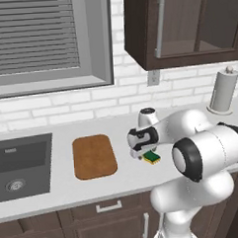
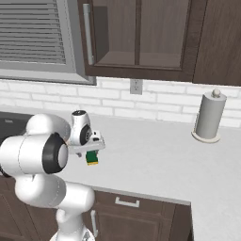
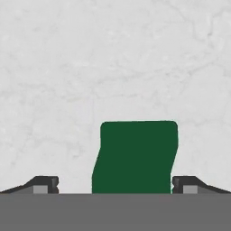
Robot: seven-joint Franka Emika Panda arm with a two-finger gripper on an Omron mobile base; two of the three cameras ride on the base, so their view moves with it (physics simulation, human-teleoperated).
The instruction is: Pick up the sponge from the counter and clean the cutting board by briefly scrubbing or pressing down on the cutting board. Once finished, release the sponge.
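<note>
A white robot arm reaches over a light kitchen counter [image 1: 56, 196], its gripper [image 1: 148, 155] pointing down just above the sponge [image 1: 152, 158]. From the hand camera, the green top of the sponge [image 3: 135, 155] sits squarely between the two dark fingertips [image 3: 44, 184], which stand spread wider than the block, one on either side. A narrow strip of counter shows between the left tip and the sponge, while the right tip lies close against its edge; whether either tip touches it cannot be told. Nothing is clamped. From the right base camera the sponge [image 2: 92, 157] shows its green top over a yellow layer, directly under the hand. The brown cutting board [image 1: 93, 156] lies flat on the counter, left of the sponge and apart from it, between the sponge and the dark sink [image 1: 20, 165]. A paper towel roll [image 2: 209, 116] stands upright near the white brick wall, well to the right.
</note>
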